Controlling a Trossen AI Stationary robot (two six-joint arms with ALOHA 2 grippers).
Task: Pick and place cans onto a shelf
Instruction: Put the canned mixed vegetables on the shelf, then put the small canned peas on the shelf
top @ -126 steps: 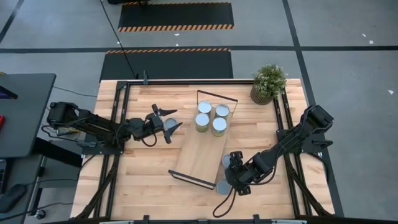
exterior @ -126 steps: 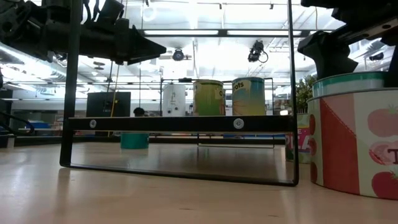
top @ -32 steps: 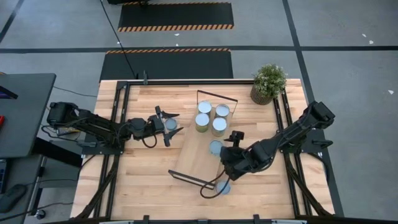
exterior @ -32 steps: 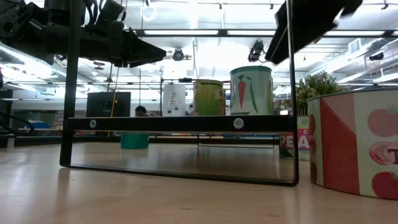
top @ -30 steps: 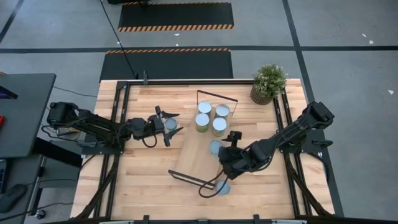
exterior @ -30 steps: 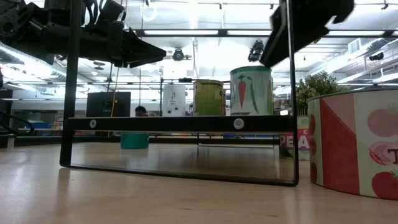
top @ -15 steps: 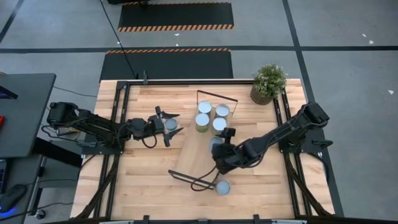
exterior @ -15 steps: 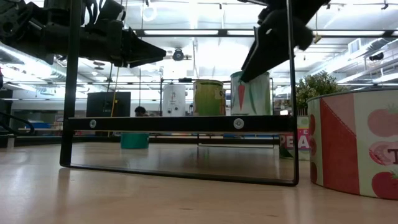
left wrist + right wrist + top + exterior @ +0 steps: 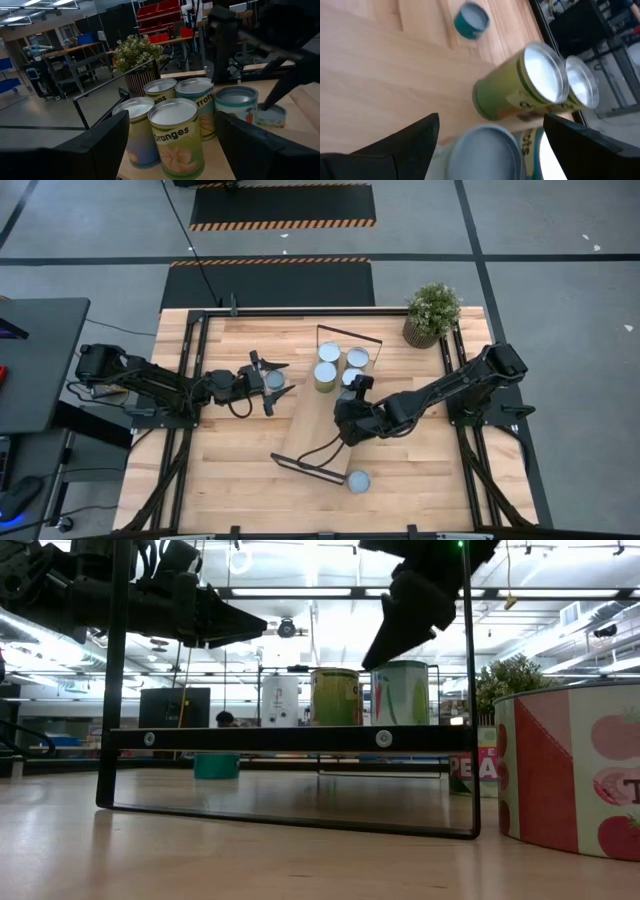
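Note:
The light-wood shelf (image 9: pixel 318 435) lies slantwise on the table. Four cans stand in a block at its far end (image 9: pixel 340 365). A fifth can (image 9: pixel 235 102) stands just beside them, hidden in the high view under my right gripper (image 9: pixel 345 415). That gripper is open, with a finger on each side of this can's silvery top (image 9: pixel 480 150). Another can (image 9: pixel 357 481) stands on the table by the shelf's near end. My left gripper (image 9: pixel 283 378) is open and hovers above a short teal can (image 9: pixel 274 379) that stands on the table left of the shelf. My right gripper comes from above, slanting from the table's right side, with its open fingers (image 9: pixel 395 145) astride the fifth can's top. I cannot tell whether a finger touches the can. The can stands upright on the shelf.
A potted plant (image 9: pixel 432 313) stands at the table's far right corner. The shelf's black wire frames rise at both short ends, and the near one (image 9: pixel 290 738) crosses the low view. Bare wood lies at the table's near left.
My right gripper has gone from above the shelf's near right side toward the far left, toward the block of cans, and now covers the fifth can. In the low view that can looks smaller and stands closer to the other four. My left gripper has kept still.

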